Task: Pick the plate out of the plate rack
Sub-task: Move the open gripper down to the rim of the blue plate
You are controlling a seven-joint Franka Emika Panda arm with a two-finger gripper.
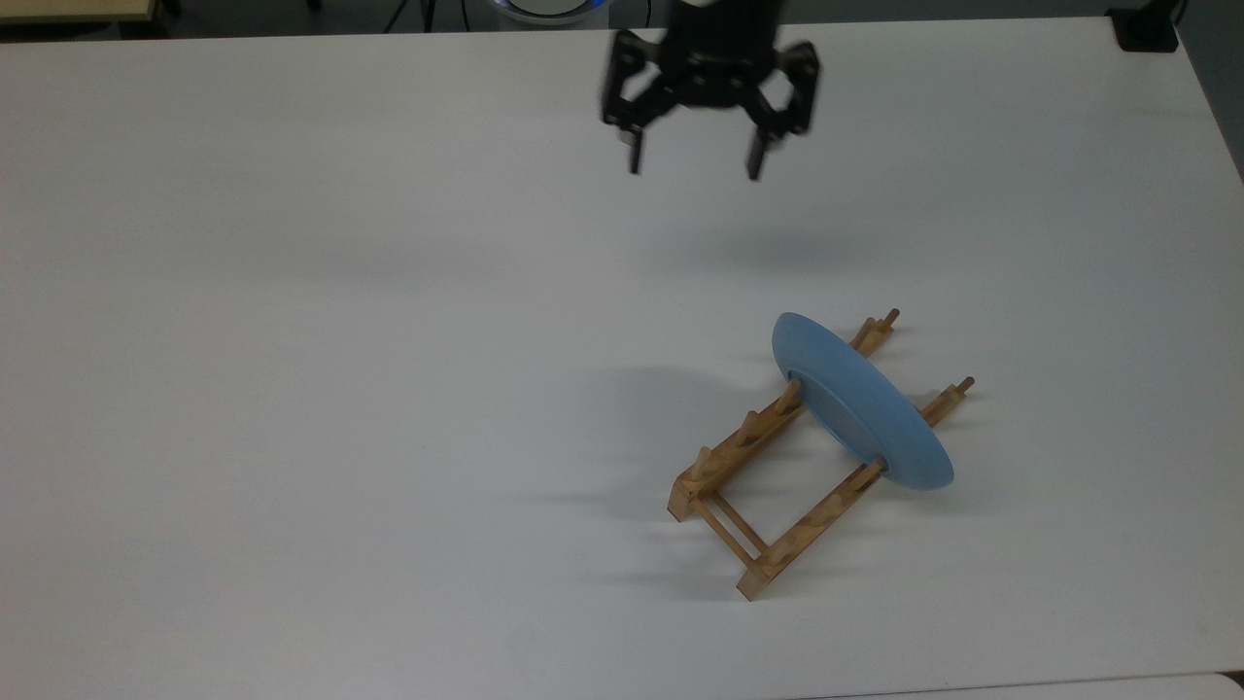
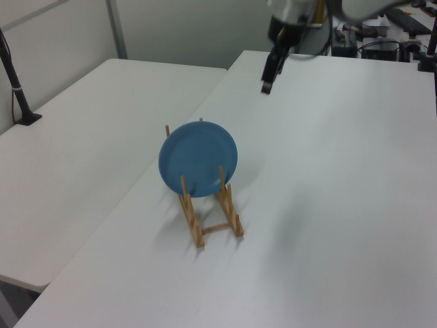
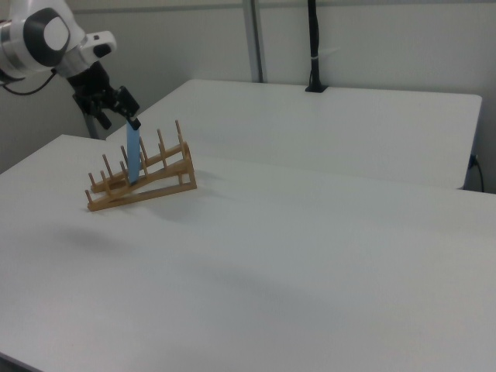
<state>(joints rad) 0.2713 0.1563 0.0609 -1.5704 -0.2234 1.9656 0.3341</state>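
The light-blue plate [image 1: 860, 401] stands upright on edge between the pegs of the wooden plate rack [image 1: 741, 442], toward the top view's lower right. Seen from the left view, the plate [image 2: 198, 158] shows its round face above the rack [image 2: 218, 229]. The right view has the plate [image 3: 134, 157] edge-on in the rack [image 3: 159, 180]. My gripper [image 1: 694, 168] hangs in the air well beyond the rack, toward the top view's upper middle, open with both fingers spread wide and nothing between them. It appears as the gripper [image 2: 267, 83] in the left view and the gripper [image 3: 118, 116] in the right view.
The rack sits on a wide white table [image 1: 340, 389]. A second white table [image 2: 82, 157] adjoins it, carrying a black clamped pole [image 2: 15, 82]. A black block [image 1: 1147, 29] sits at the top view's upper right corner.
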